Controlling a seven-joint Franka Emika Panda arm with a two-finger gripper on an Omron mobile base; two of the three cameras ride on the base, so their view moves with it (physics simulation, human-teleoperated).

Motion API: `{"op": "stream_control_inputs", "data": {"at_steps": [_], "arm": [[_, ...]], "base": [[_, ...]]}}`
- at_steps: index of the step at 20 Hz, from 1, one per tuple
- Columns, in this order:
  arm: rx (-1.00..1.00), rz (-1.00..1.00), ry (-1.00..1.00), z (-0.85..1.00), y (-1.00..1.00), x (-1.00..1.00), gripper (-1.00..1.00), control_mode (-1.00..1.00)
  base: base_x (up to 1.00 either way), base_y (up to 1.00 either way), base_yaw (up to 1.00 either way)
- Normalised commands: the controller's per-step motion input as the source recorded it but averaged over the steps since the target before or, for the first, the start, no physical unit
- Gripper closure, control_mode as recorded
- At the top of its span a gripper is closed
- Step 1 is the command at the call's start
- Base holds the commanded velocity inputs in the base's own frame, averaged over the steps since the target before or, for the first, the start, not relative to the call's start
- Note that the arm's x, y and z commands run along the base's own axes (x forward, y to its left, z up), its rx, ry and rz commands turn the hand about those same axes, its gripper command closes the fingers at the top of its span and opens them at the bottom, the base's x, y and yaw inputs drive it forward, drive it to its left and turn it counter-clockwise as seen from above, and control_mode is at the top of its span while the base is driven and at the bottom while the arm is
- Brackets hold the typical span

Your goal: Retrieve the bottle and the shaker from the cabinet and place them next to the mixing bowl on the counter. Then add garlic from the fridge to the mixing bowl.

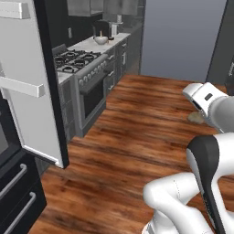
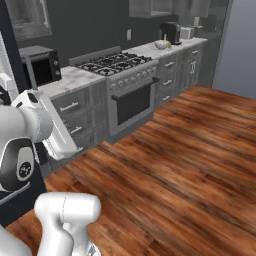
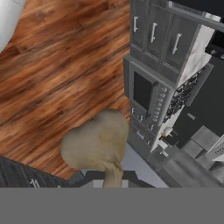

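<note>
**Garlic in the claw, carried across the kitchen toward the far bowl**

In the hand view, the small pale tan garlic lump (image 3: 97, 144) sits at lower centre, right above where the finger tips rise, hanging over the wooden floor. The two-finger gripper (image 3: 109, 181) is closed tight on it; the tips themselves are hidden behind the bulb, so how squarely it sits cannot be told. In the left base view a tan sliver of it (image 1: 196, 117) shows at right centre, below the white hand.

The tall black fridge with white door racks (image 1: 32, 87) stands open at the left of the left base view, its door swung out over the brown plank floor (image 2: 190, 150). I judge it was opened to reach the garlic.

The round whitish-grey mixing bowl (image 1: 101, 39) rests on the white marble counter (image 1: 89, 44) at upper centre of that view, beyond the grey steel gas range (image 1: 84, 68). In the right base view the bowl (image 2: 161, 44) sits at upper right. It lies well apart from the hand, so the garlic is held up, likely for carriage. Beside the bowl small things stand, too small to name.
</note>
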Motion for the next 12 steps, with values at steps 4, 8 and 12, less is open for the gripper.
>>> {"op": "stream_control_inputs", "data": {"at_steps": [4,8,12], "arm": [[0.0,0.0,0.0,0.0,0.0,0.0,1.0,1.0],[0.0,0.0,0.0,0.0,0.0,0.0,1.0,1.0],[0.0,0.0,0.0,0.0,0.0,0.0,1.0,1.0]], "base": [[0.29,0.0,-0.13],[0.34,0.0,-0.12],[0.41,0.0,-0.11]]}}
